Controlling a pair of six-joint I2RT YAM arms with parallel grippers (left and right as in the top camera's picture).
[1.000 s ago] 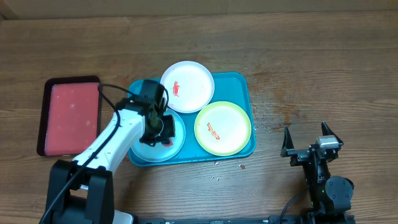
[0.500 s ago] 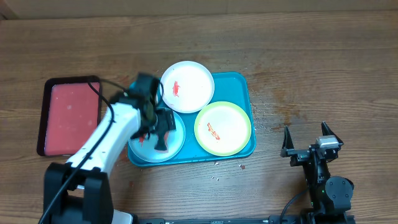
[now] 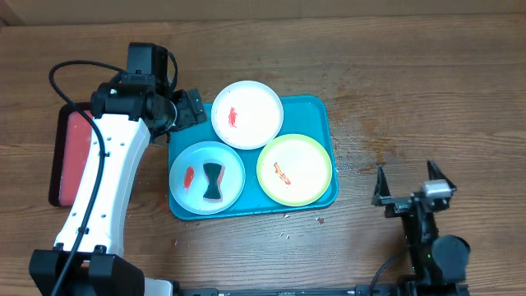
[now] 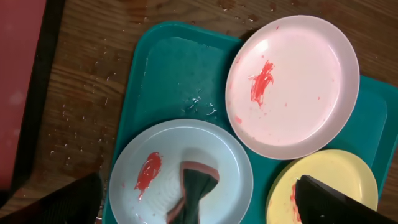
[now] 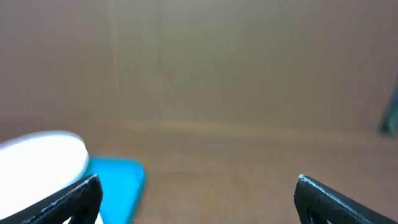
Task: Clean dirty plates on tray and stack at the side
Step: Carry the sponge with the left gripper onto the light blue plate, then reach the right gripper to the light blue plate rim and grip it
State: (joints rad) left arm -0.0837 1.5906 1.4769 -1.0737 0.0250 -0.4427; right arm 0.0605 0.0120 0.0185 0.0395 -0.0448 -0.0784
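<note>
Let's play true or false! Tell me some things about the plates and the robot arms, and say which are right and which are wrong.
1. The dark sponge lies on the light blue plate. True.
2. The white plate is clean. False: it has a red smear.
3. The left end effector holds the sponge. False: it is open and empty, up by the tray's corner.
4. The yellow-green plate sits on the teal tray. True.
5. The right end effector is over the tray. False: it is open, off to the side above the wooden table.
</note>
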